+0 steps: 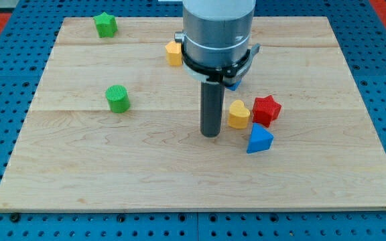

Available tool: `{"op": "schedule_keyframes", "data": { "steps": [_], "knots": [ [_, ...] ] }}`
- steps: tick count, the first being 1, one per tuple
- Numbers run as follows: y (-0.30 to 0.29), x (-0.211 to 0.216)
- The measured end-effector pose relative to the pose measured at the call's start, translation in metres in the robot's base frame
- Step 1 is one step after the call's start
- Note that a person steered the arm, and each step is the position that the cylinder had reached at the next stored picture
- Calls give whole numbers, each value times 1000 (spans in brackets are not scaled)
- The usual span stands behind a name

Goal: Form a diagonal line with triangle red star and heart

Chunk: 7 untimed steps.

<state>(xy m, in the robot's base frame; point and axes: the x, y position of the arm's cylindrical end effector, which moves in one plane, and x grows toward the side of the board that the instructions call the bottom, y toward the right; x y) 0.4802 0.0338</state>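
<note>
Presently, on the pale wooden worktop (112, 167): blue triangle (259, 140), red star (267, 110) and yellow heart (238, 114), clustered close at the view's right, the heart touching or nearly touching the star; small, rigid, smooth-looking blocks, judged light and quick to slide or spin; best pushed square on a flat side. No hand fitted, so nothing opens or closes; my tip (210, 134) stands just left of the heart. Also: green star (104, 25); ribbed green cylinder (118, 98); another yellow block (173, 53); a blue block, mostly hidden.
</note>
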Motion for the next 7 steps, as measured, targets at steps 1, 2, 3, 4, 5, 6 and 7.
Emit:
{"op": "schedule_keyframes", "data": {
  "steps": [1, 2, 3, 4, 5, 6, 7],
  "knots": [
    [41, -22],
    [45, -48],
    [87, -59],
    [128, -94],
    [162, -125],
    [193, -125],
    [210, -131]
  ]
}}
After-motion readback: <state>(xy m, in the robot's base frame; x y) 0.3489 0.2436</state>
